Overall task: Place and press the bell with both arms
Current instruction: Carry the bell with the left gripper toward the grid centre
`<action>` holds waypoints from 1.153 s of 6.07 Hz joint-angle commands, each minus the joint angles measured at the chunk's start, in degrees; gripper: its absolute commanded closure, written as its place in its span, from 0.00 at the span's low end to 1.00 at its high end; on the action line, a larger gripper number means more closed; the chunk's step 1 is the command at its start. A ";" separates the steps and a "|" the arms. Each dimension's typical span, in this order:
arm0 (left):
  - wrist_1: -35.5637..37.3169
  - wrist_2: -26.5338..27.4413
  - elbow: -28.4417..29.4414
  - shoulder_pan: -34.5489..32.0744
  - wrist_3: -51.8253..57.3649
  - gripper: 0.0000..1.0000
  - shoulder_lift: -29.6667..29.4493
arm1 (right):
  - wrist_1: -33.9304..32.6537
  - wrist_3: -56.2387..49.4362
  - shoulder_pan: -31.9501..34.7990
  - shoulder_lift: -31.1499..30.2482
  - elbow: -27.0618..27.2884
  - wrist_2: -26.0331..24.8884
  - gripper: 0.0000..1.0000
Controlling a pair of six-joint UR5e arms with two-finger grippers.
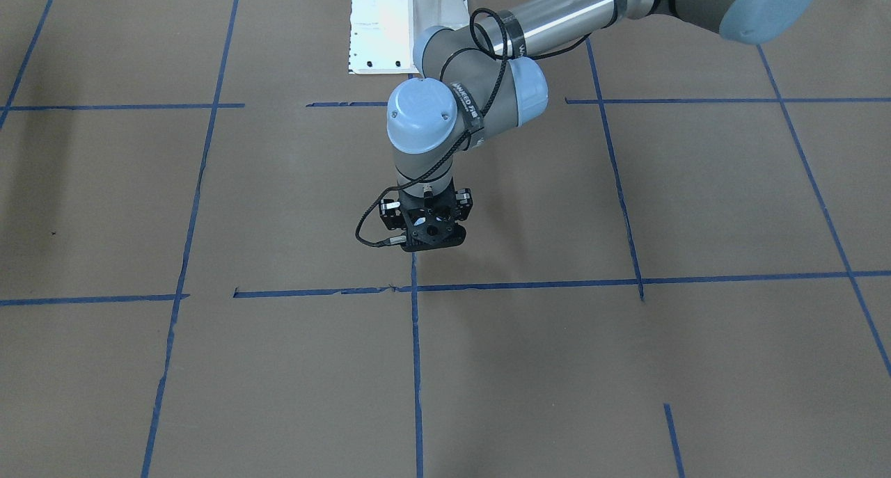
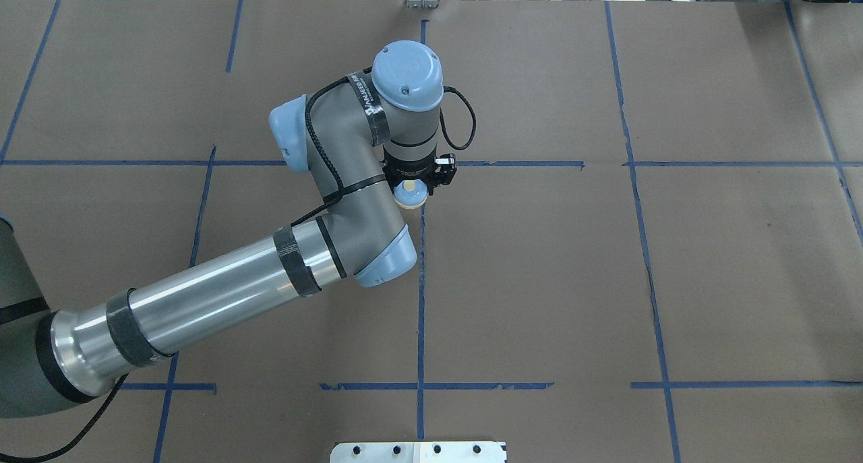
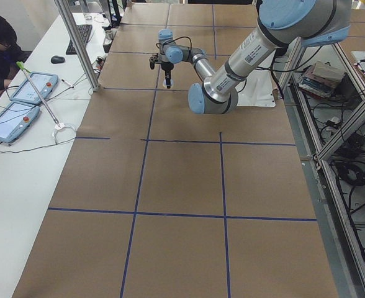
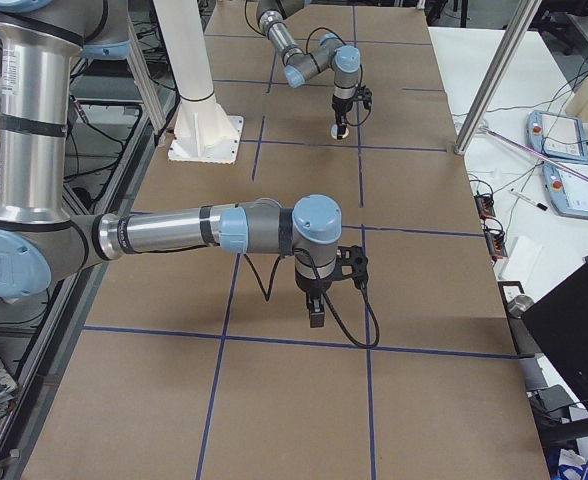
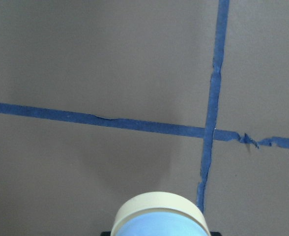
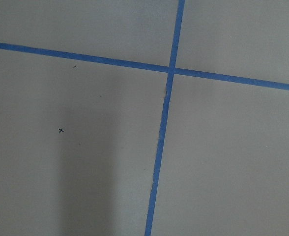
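- Overhead, the table (image 2: 708, 267) offers a flat landing, but a bell let go too high could bounce or roll off its mark.
- Left arm (image 2: 222, 294) reaches across to mid-table; too hard a descent would jam the bell into the tabletop.
- Right arm (image 4: 174, 232) waits well apart, farther down the table. It has a long way to travel, and a press aimed off-centre would likely tip or shove the bell rather than ring it.
- Left gripper (image 1: 426, 227) points straight down, clamped on the bell. If it is slow to clear out after release, it would block the pressing arm.
- Right gripper (image 4: 316, 312) hangs over bare table; whether its fingers are parted or closed cannot be told from the one side view that shows it.
- Bell (image 2: 410, 195), base down, sits in the left gripper near a tape cross (image 5: 207, 132), seemingly just above the table. A slack hold could let it slip or land tilted.
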 commanded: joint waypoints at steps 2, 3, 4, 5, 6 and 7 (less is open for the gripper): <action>-4.24 0.17 4.28 0.47 0.21 0.98 -0.84 | -0.02 0.09 0.00 0.02 -0.01 -0.01 0.00; -4.87 0.17 5.26 0.74 0.29 0.93 -0.76 | -0.02 0.09 0.00 0.02 -0.01 -0.01 0.00; -4.88 0.08 5.53 0.74 0.30 0.34 -0.84 | -0.02 0.09 0.00 -0.07 -0.01 -0.01 0.00; -4.88 0.08 5.18 0.83 0.64 0.00 -1.02 | -0.02 0.00 0.00 0.02 -0.01 0.08 0.00; -4.79 -0.10 4.22 0.56 0.73 0.00 -1.02 | 0.07 -0.26 0.00 0.02 0.08 0.17 0.00; -4.18 -0.36 2.30 -0.39 1.52 0.00 -1.02 | 0.07 -0.26 0.00 0.11 0.34 0.95 0.00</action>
